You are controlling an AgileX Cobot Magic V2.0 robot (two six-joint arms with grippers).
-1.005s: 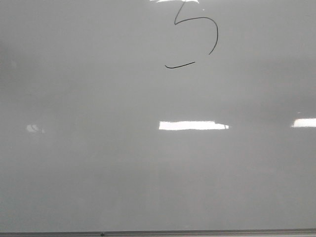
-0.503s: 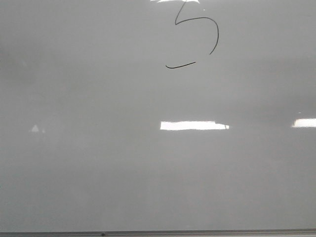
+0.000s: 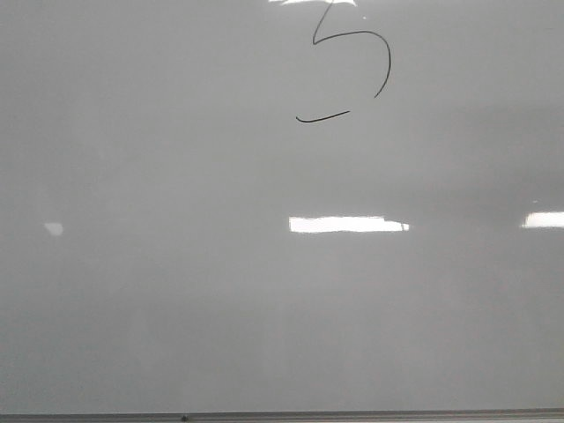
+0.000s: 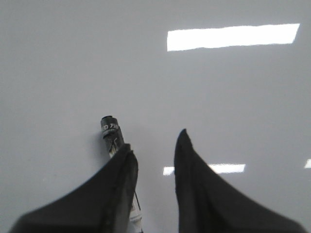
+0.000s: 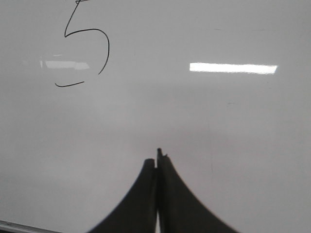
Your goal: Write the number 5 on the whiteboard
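Number 5 (image 3: 348,66) looks done on whiteboard (image 3: 176,308); left end effector (image 4: 153,145) spread beside marker (image 4: 112,136), right end effector (image 5: 157,162) pressed together, prob. just retreat left.

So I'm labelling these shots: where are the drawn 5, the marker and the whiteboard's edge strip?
number 5 (image 3: 386,57), front view, on its curved belly.
marker (image 4: 110,131), left wrist view, on its dark end.
whiteboard (image 3: 352,415), front view, on its grey edge strip.

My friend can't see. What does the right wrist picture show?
A wobbly black number 5 is drawn on a shiny whiteboard, its bottom dash separate. The right gripper points at the board with its dark jaws pressed together. Bright light reflections glare off the board.
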